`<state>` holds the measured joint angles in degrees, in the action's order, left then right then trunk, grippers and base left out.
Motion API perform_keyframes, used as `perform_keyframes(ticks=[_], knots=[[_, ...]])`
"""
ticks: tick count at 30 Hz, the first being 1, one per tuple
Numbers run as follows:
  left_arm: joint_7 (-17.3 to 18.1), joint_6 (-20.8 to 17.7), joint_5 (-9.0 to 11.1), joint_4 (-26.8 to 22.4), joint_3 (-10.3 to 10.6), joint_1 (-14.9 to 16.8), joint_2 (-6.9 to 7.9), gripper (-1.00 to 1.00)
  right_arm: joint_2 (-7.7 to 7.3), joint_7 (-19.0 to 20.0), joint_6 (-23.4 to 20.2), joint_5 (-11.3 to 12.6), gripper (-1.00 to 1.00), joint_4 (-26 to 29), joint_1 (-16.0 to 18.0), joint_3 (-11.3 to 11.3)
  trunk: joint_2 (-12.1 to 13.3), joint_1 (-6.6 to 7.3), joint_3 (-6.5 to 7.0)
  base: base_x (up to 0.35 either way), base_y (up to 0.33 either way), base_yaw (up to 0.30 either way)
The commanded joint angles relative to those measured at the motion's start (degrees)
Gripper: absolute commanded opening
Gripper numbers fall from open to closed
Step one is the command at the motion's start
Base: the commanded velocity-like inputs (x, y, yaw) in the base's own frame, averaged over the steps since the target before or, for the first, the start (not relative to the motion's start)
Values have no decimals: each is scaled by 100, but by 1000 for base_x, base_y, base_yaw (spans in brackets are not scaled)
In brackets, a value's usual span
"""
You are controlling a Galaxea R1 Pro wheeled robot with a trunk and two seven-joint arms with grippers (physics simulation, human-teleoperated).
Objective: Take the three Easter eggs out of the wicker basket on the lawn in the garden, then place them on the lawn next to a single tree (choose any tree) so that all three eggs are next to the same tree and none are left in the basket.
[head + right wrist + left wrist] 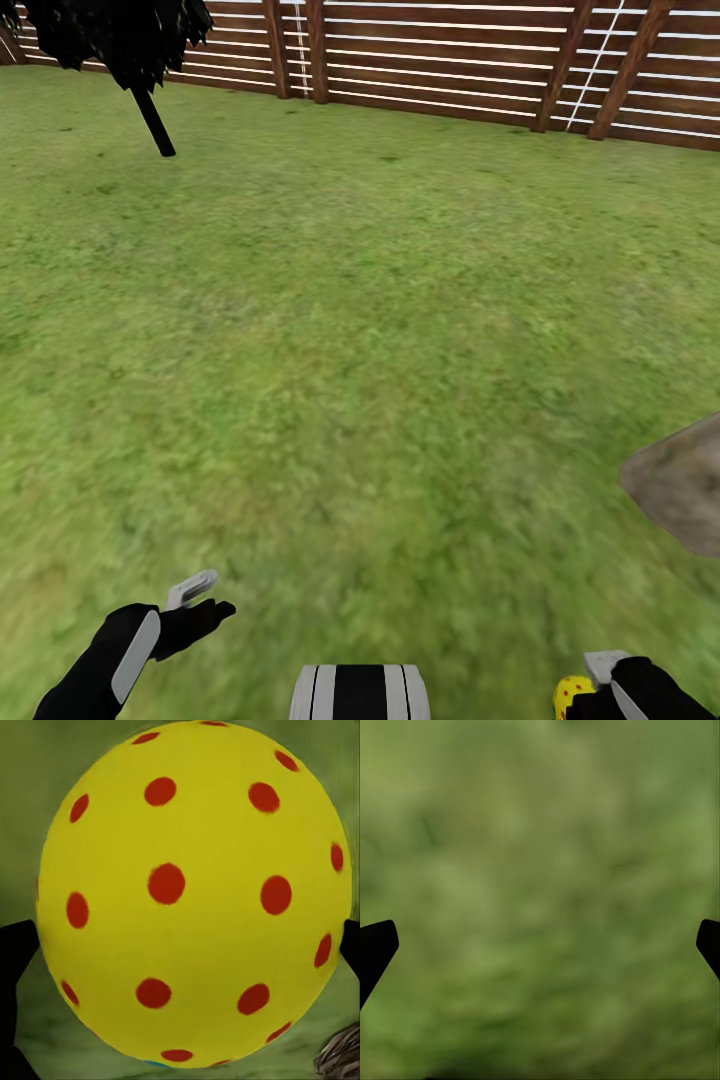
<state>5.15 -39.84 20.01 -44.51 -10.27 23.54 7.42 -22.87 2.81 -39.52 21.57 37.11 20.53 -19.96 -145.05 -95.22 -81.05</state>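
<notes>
- The right hand (592,688) sits at the lower right edge of the head view, closed on a yellow Easter egg (572,692) with red dots.
- In the right wrist view the egg (191,892) sits between the two dark fingertips (16,952), one at each side, touching it.
- The left hand (200,598) hangs low at the lower left over the lawn (330,350), fingers spread wide with nothing between them; the left wrist view has its tips (376,949) far apart over blurred grass (540,885).
- A brown-grey tree trunk stands at the right edge of the head view, cut off by the frame; a scrap of rough bark (341,1054) shows beside the egg in the right wrist view.
- A thin-trunked black-leaved tree (150,110) stands far off at upper left, before the brown slatted fence (450,60).
</notes>
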Motion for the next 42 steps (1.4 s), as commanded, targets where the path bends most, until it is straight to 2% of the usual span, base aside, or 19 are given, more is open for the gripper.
perform_keyframes(ticks=[1, 6, 14, 27, 42], knots=[[28, -32, -14, -5, -19, 2, -3, 100, -7, 27, -21, -30, 100, 7, 3, -19, -2, 1, -4, 0, 0, 0], [29, -32, -14, -5, -19, 2, -4, 100, 1, 25, -22, -30, 100, 7, 3, -21, -2, 1, -4, 0, 0, 0], [26, -28, -14, 4, -16, 2, -6, 100, 2, 27, -21, -30, 100, 7, 3, -25, 9, 22, 173, -37, 0, 0], [21, -16, -23, 16, -18, 2, -64, 100, 2, 23, -23, -30, 100, 7, 3, -20, 26, 55, 461, -332, 0, 0], [21, 11, -23, 39, -12, 2, -66, 100, 2, 27, -22, -30, 100, 7, 3, -17, 46, 94, 794, -348, 0, 0]])
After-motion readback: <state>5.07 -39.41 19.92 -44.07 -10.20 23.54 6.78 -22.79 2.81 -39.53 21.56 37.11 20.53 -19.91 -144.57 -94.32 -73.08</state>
